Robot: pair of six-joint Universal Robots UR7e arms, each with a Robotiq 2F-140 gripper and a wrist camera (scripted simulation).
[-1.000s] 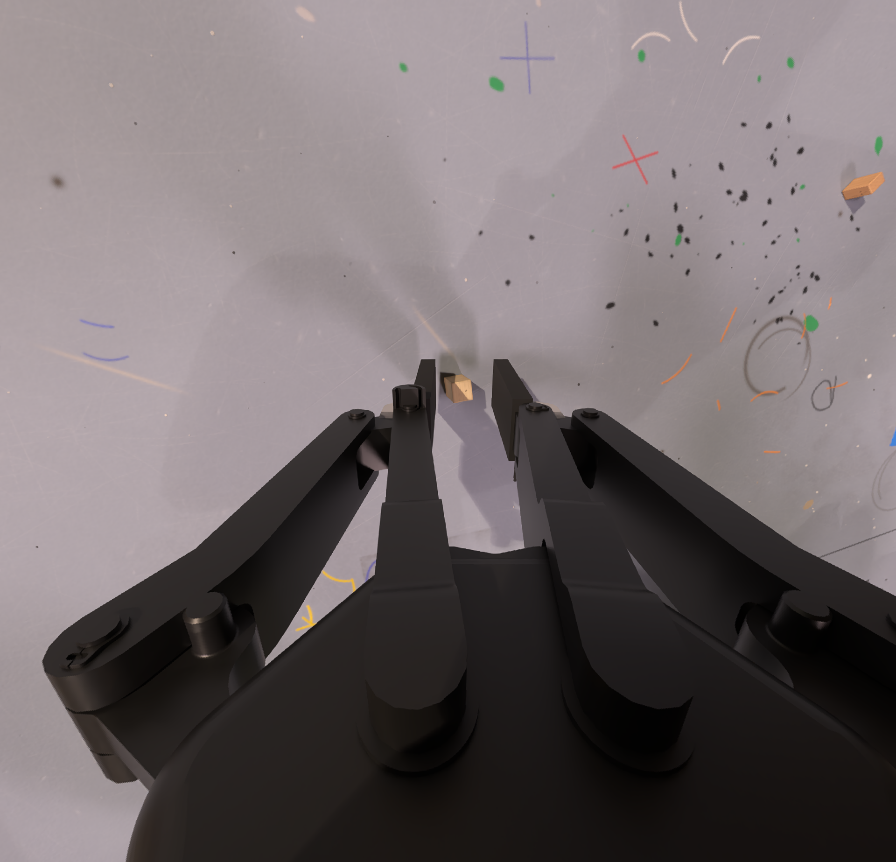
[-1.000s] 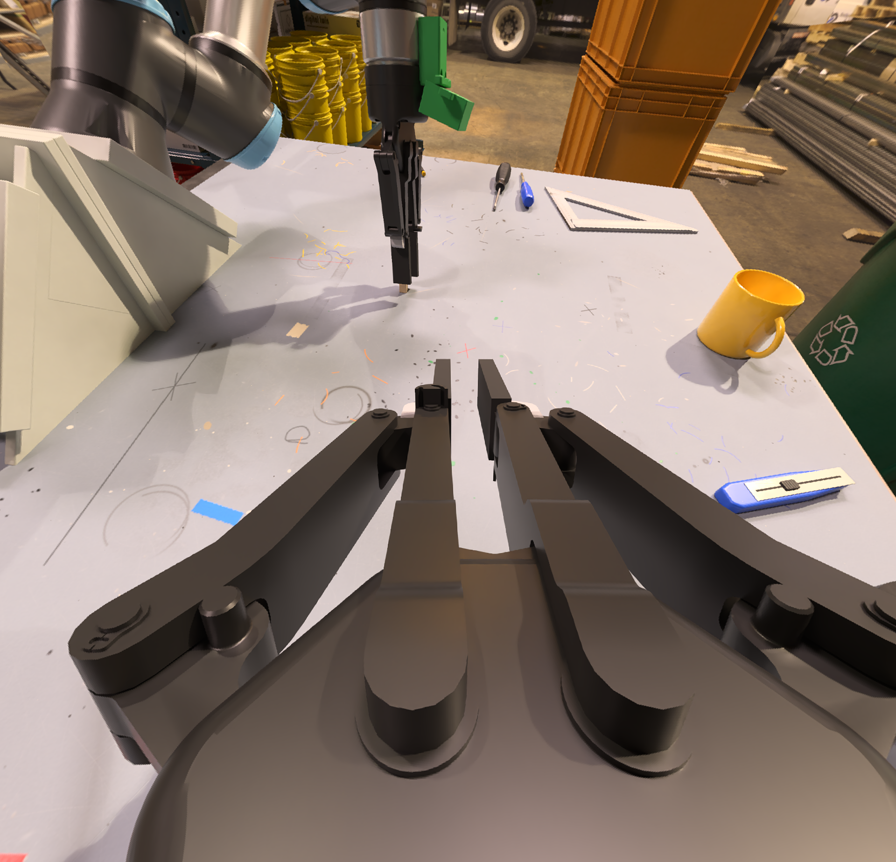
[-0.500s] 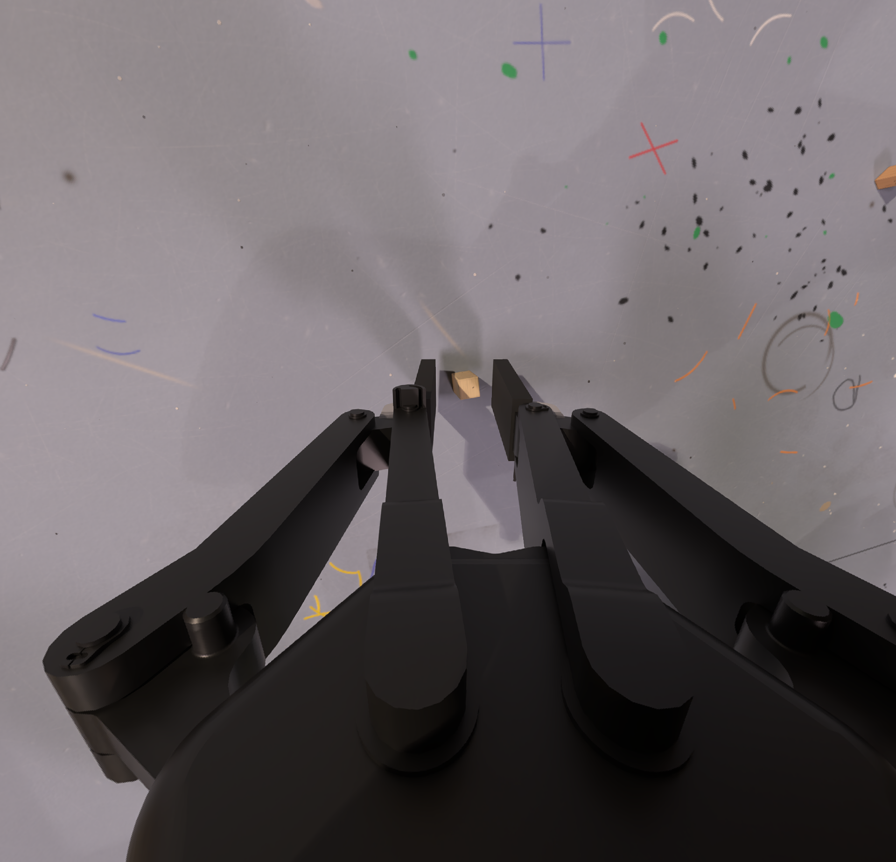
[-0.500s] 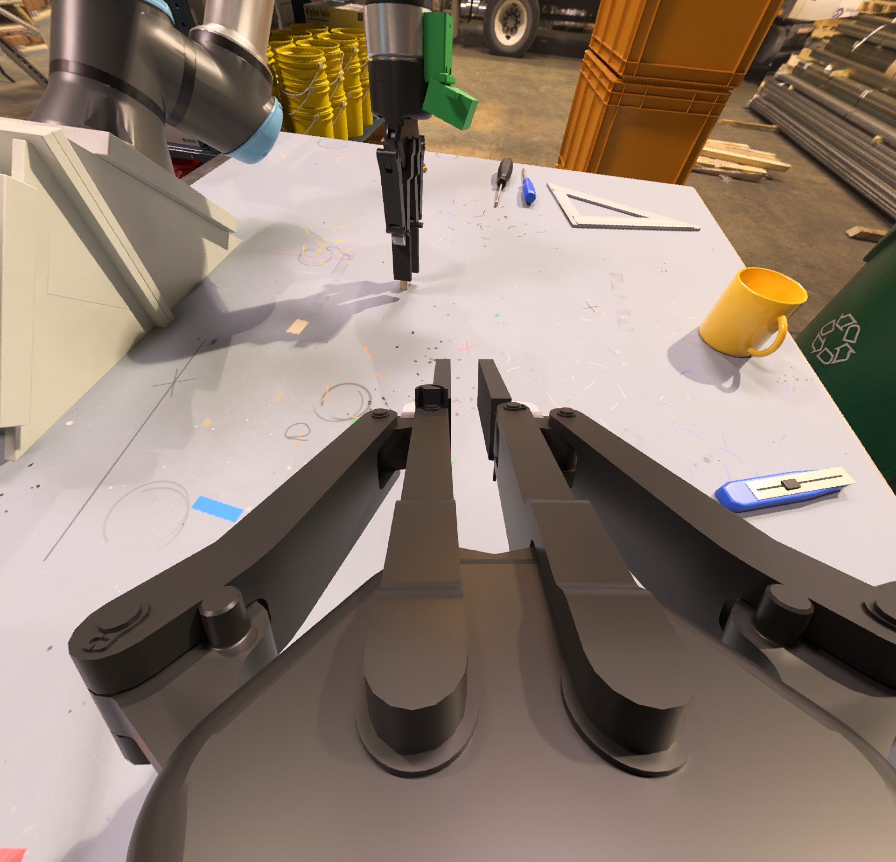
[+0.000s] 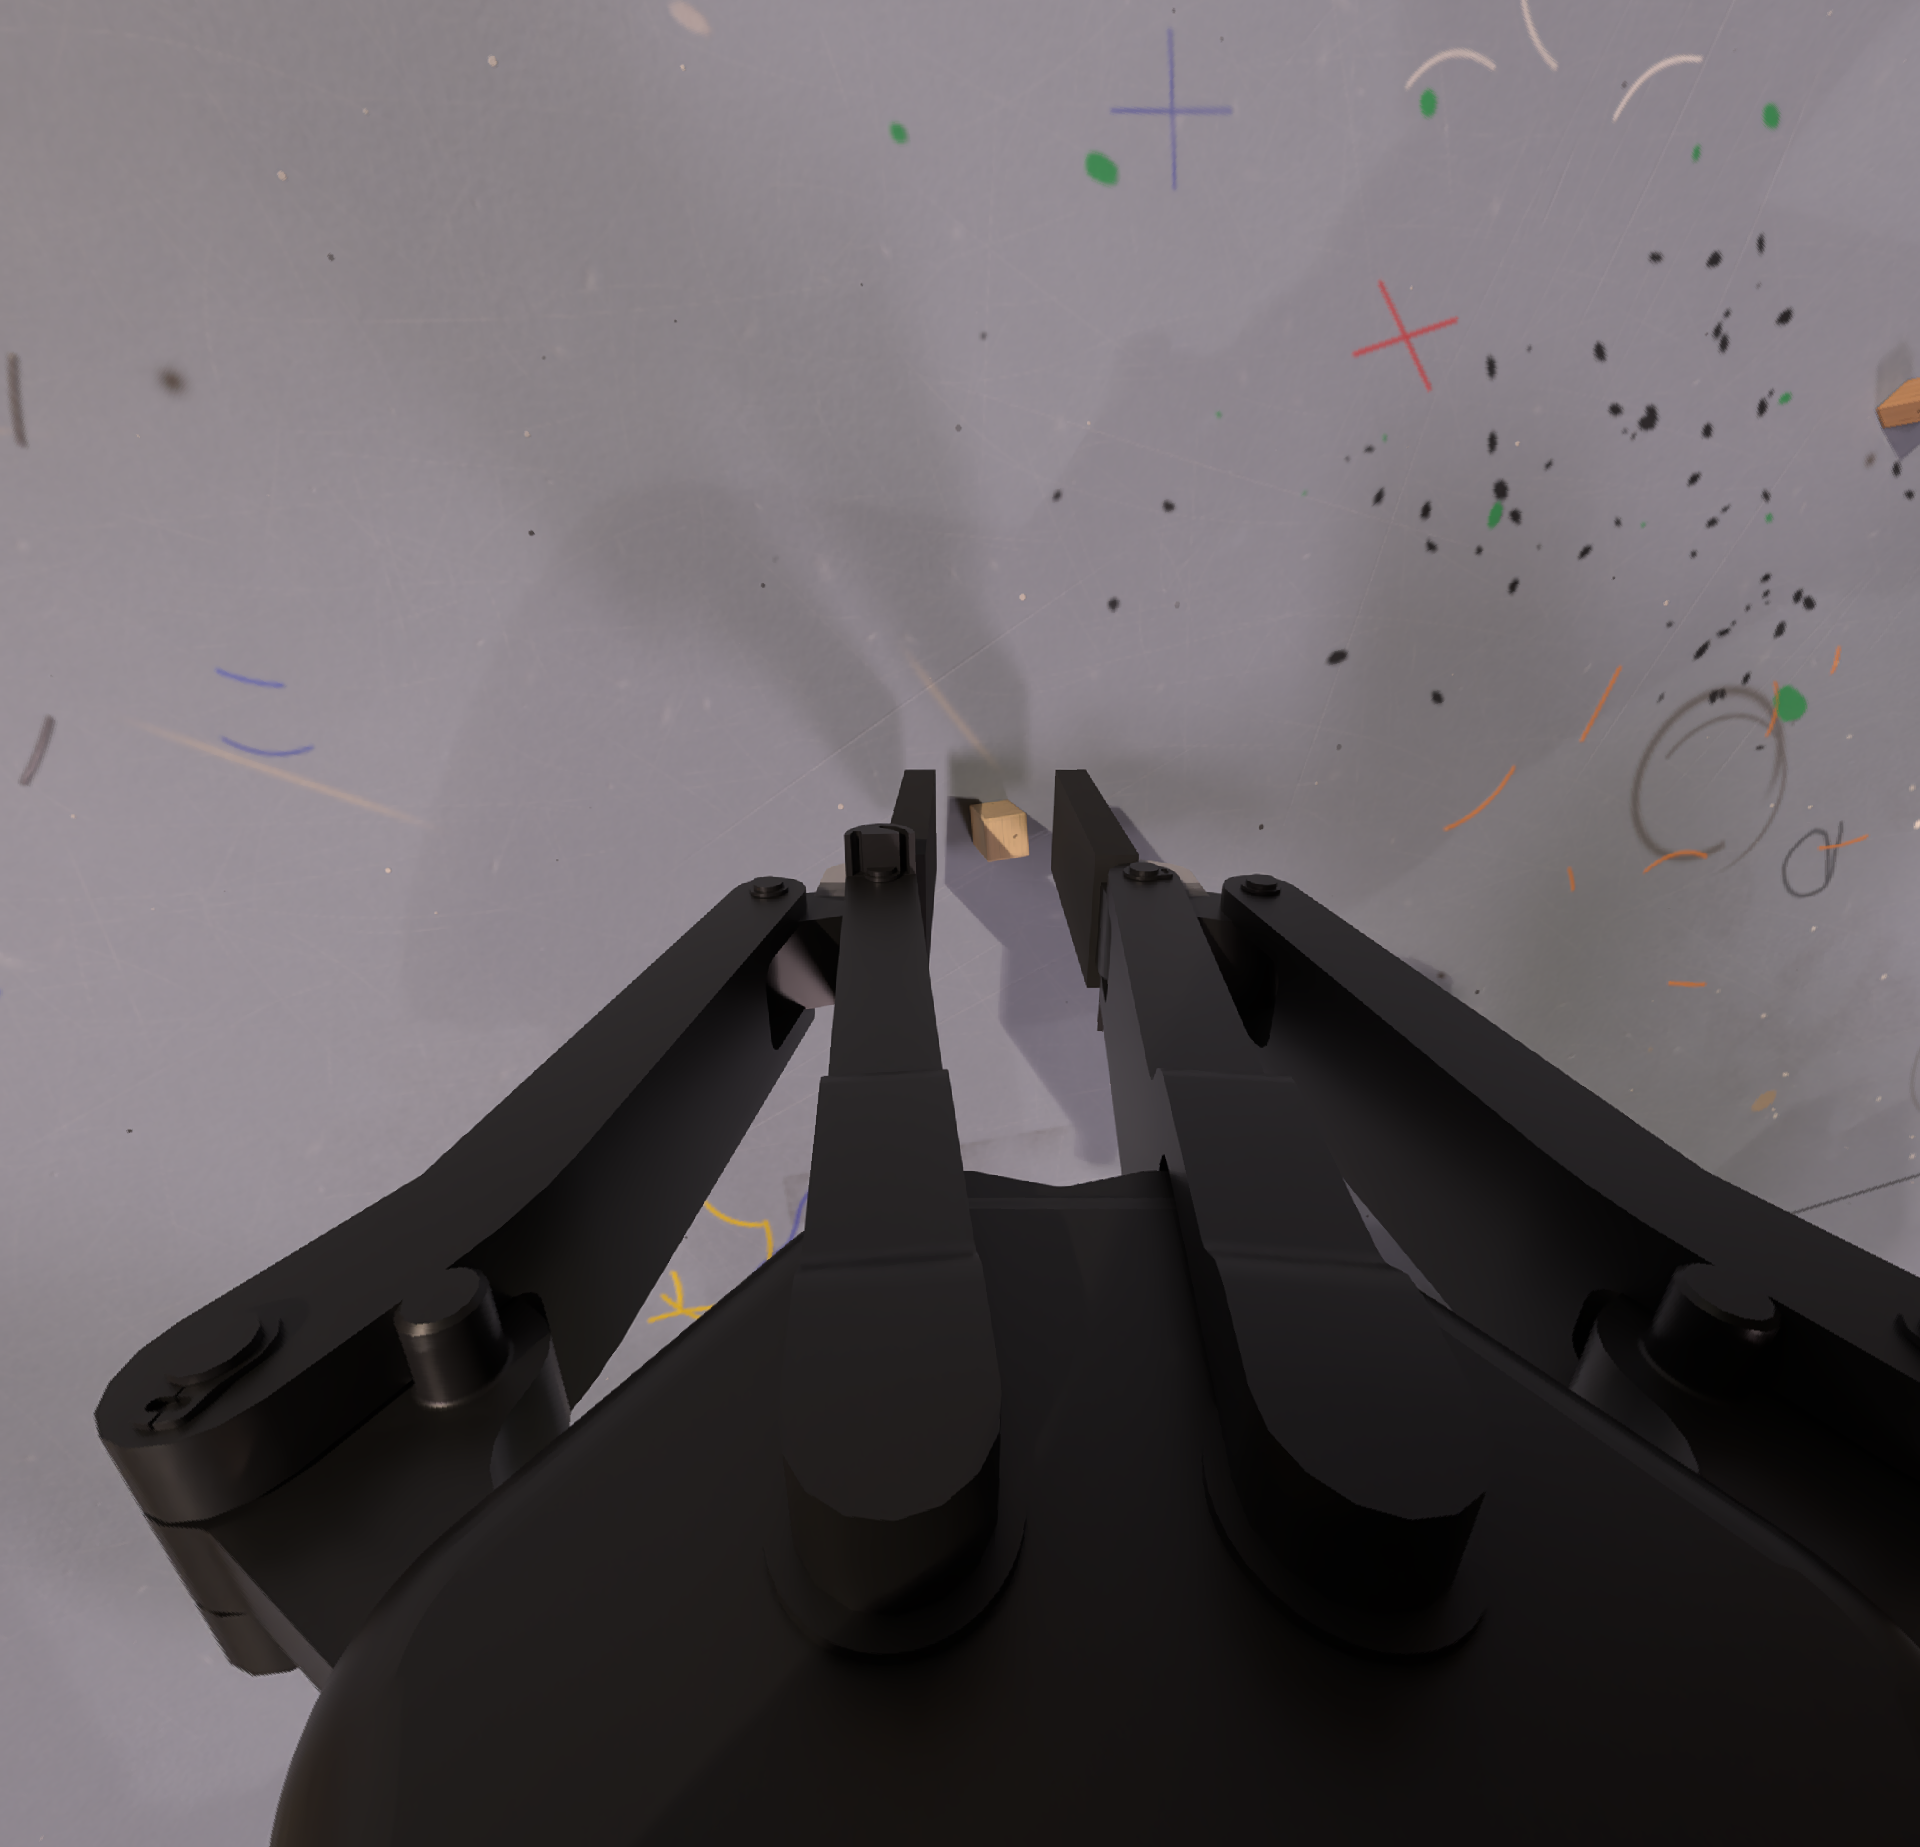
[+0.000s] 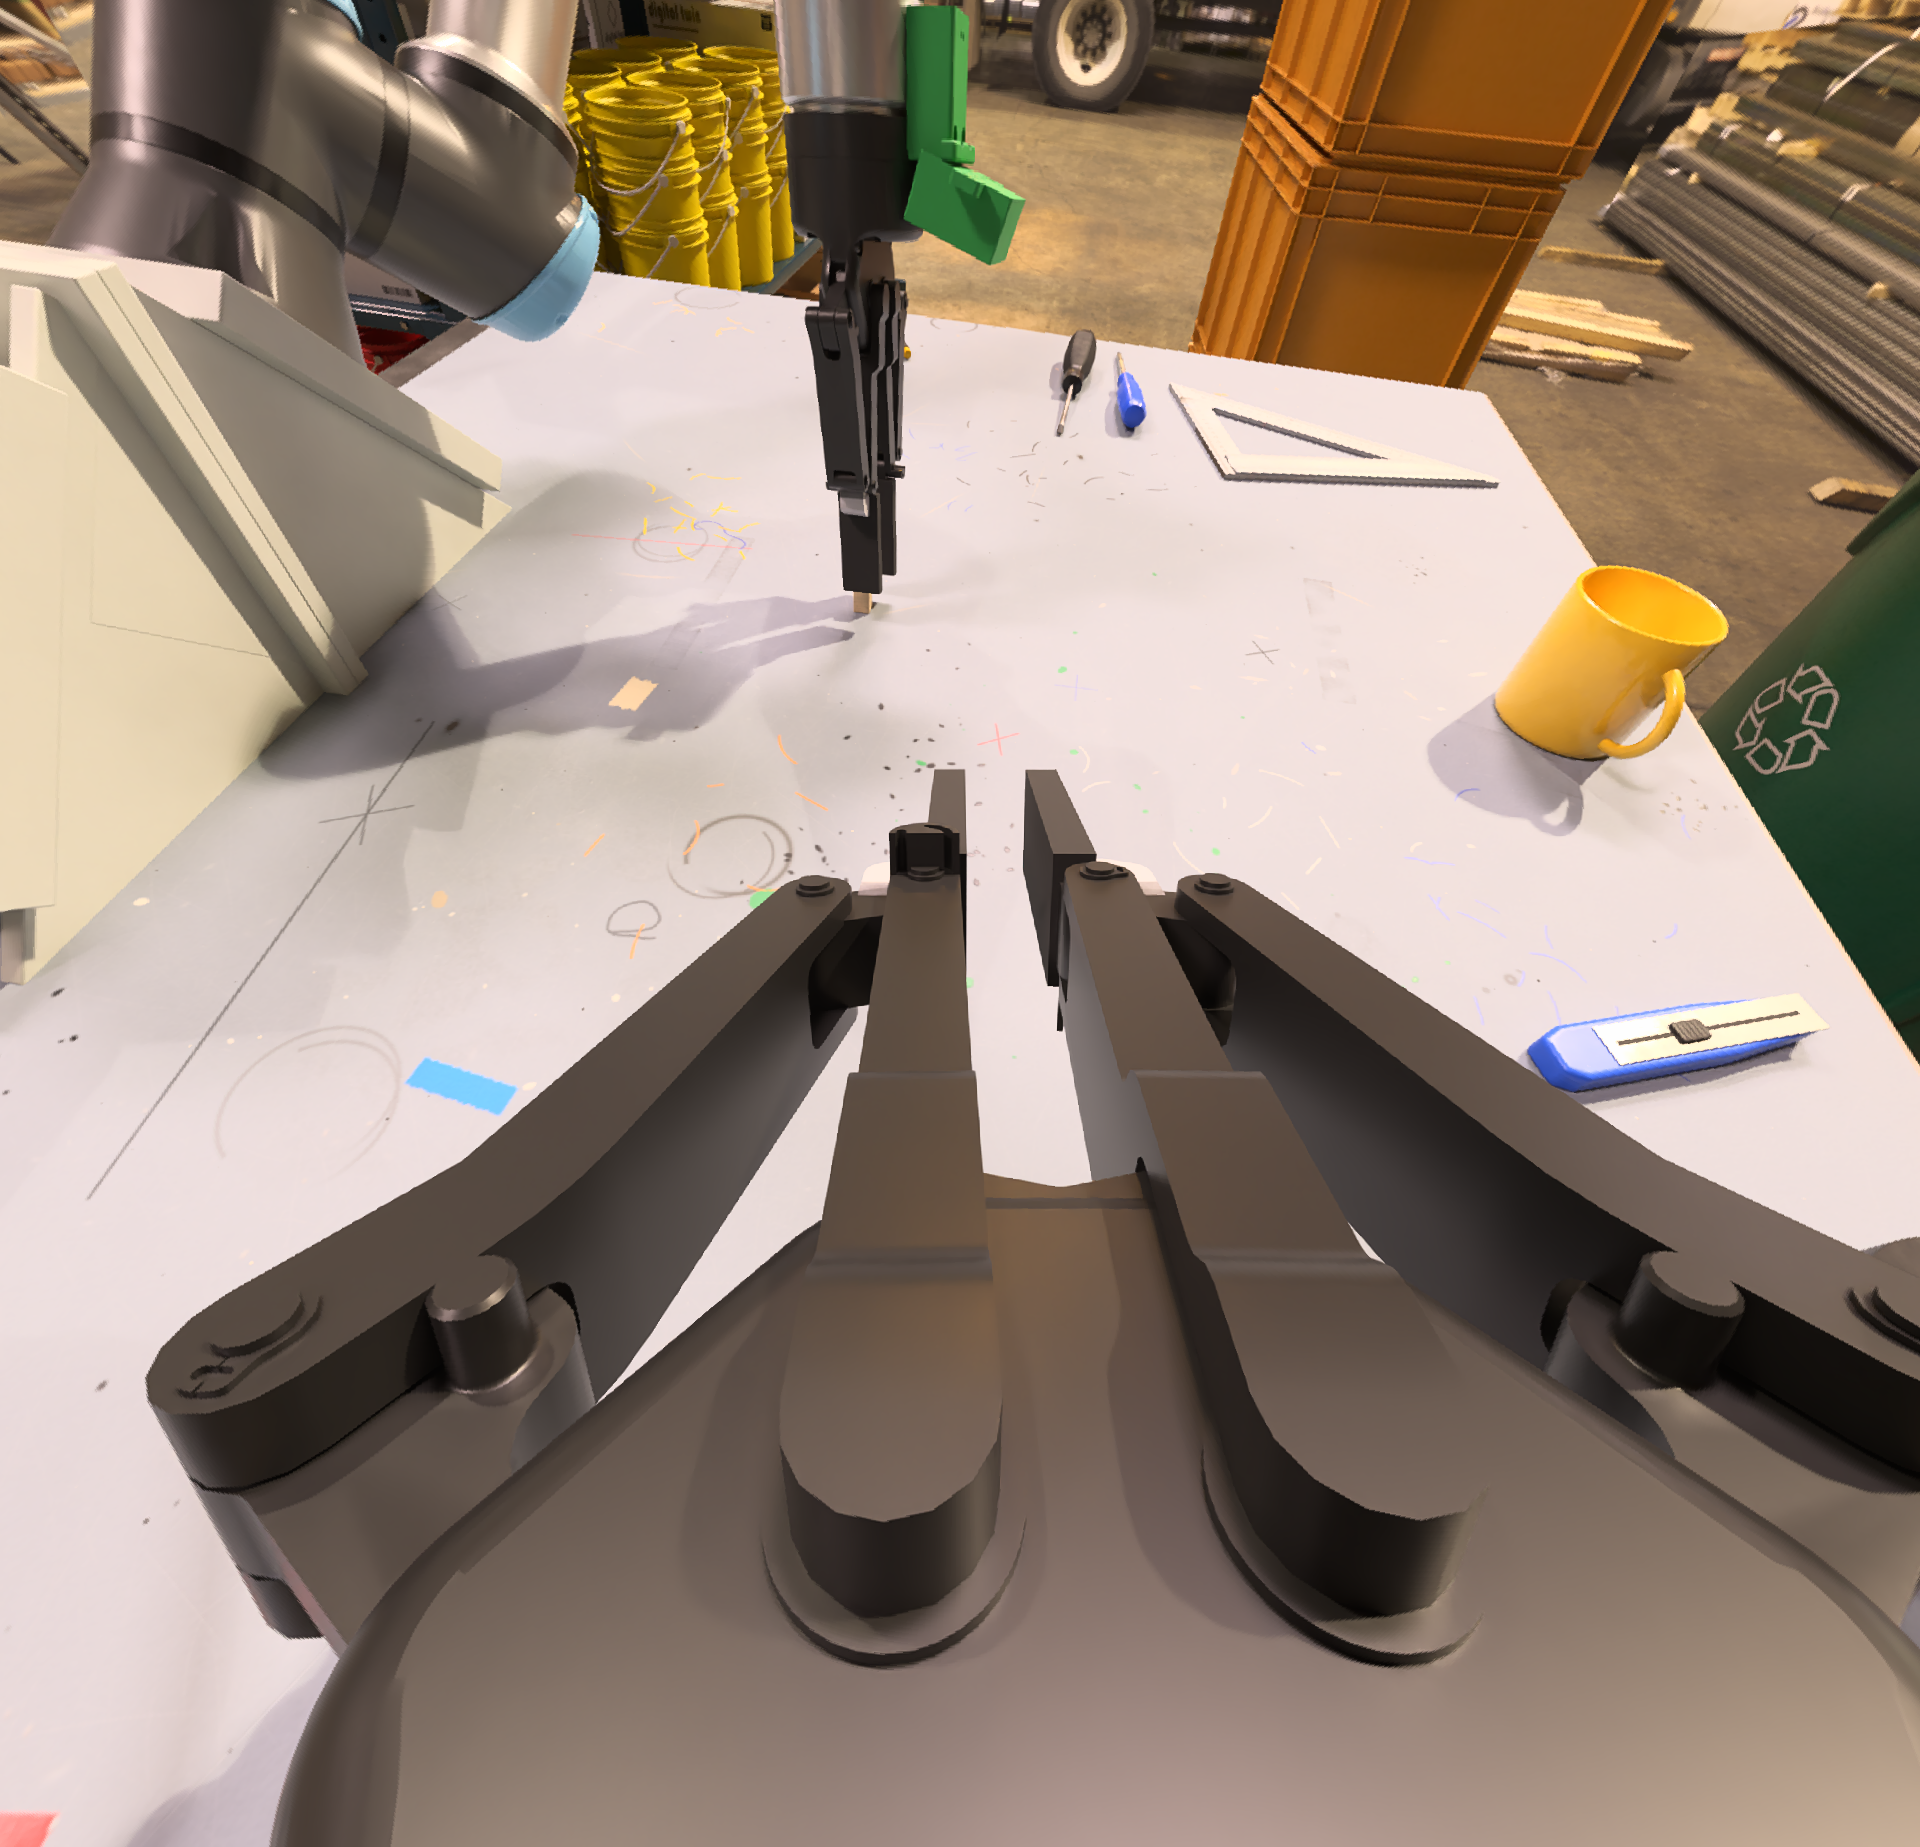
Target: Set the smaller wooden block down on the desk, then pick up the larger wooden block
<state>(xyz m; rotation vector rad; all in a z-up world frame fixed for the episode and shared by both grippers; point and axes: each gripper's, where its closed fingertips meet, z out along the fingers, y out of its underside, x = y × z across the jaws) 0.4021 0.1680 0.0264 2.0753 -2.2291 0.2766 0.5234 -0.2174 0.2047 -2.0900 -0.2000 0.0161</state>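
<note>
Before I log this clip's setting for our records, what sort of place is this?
Probably a warehouse or industrial yard with a workbench: stacked yellow plastic buckets, tall orange plastic crates and a parked truck's wheel stand behind the scuffed pale grey desk.

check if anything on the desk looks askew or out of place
Little stands out. The smaller wooden block lies tilted on the desk between the open fingers of the left gripper, touching neither. The larger wooden block lies far right, cut off by the frame. The yellow mug stands upright.
</note>
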